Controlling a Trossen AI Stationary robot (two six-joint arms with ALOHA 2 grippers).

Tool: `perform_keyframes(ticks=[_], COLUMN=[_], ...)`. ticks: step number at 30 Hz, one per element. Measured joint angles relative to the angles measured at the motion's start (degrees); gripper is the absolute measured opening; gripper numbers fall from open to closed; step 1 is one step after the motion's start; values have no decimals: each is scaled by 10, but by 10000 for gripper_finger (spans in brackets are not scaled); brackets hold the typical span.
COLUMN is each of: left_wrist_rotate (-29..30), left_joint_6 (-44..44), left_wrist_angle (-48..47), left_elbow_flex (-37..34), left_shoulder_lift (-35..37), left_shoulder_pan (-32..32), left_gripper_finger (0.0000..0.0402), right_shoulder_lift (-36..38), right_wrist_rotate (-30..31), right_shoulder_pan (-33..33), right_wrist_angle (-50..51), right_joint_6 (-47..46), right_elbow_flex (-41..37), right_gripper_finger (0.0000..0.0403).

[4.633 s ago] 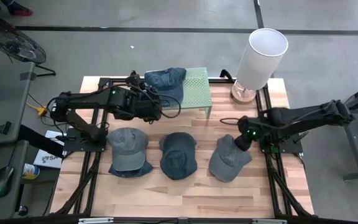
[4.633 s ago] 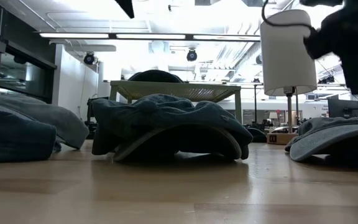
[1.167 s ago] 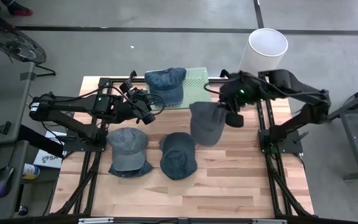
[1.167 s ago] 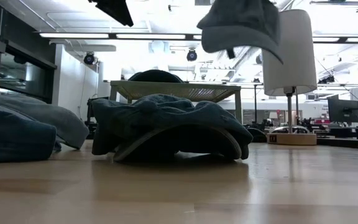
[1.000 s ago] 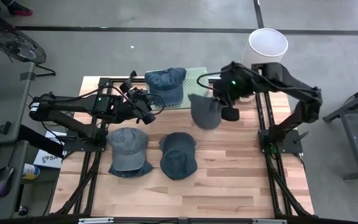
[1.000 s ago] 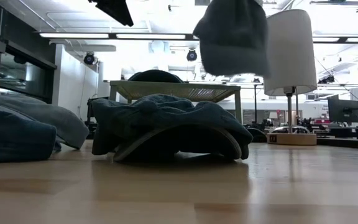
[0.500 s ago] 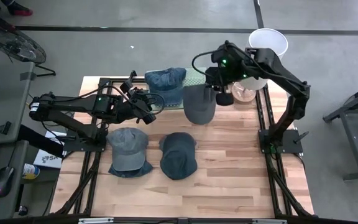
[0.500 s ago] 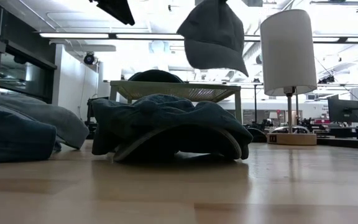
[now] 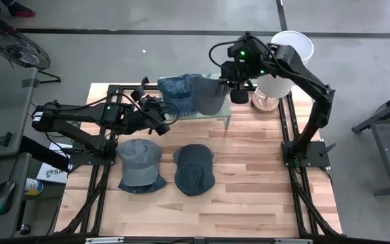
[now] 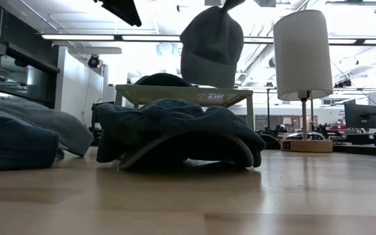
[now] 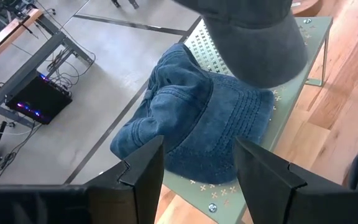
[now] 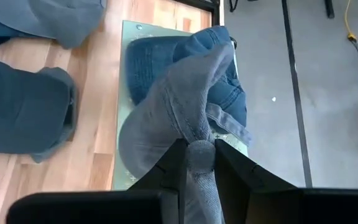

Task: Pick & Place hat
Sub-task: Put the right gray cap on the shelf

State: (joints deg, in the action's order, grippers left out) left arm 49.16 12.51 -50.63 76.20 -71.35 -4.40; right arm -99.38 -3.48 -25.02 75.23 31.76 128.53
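Wooden surface (image 9: pixel 249 176): carries the shelf, the lamp and three hats.
Green perforated shelf (image 9: pixel 217 116): landmark, at the surface's far edge.
White lamp (image 9: pixel 282 64): just right of the shelf.
Blue denim hat (image 9: pixel 180 91): lying on the shelf's left part.
Grey hat (image 9: pixel 210 95): hanging above the shelf, partly over the denim hat, bunched fabric pinched in the right hand (image 12: pixel 199 163), which is clenched on it.
Three hats (image 9: pixel 139 163) (image 9: pixel 194 168): on the surface in front of the shelf.
Left hand (image 11: pixel 194 168): left of the shelf, fingers apart, grasping nothing.
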Motion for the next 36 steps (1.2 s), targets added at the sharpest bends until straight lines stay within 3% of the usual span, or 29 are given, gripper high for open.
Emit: perform_keyframes(ticks=[21, 36], left_wrist_rotate=[0, -1], left_joint_6=[0, -1], left_wrist_angle=[0, 0], left_elbow_flex=[0, 0], left_shoulder_lift=[0, 0], left_shoulder_pan=[0, 0], left_gripper_finger=[184, 184], right_shoulder_lift=[-77, -113], right_wrist_rotate=[17, 17], right_shoulder_pan=[-52, -67], right_wrist_angle=[-13, -46], right_joint_6=[18, 99], right_elbow_flex=[0, 0], right_gripper_finger=[50, 50])
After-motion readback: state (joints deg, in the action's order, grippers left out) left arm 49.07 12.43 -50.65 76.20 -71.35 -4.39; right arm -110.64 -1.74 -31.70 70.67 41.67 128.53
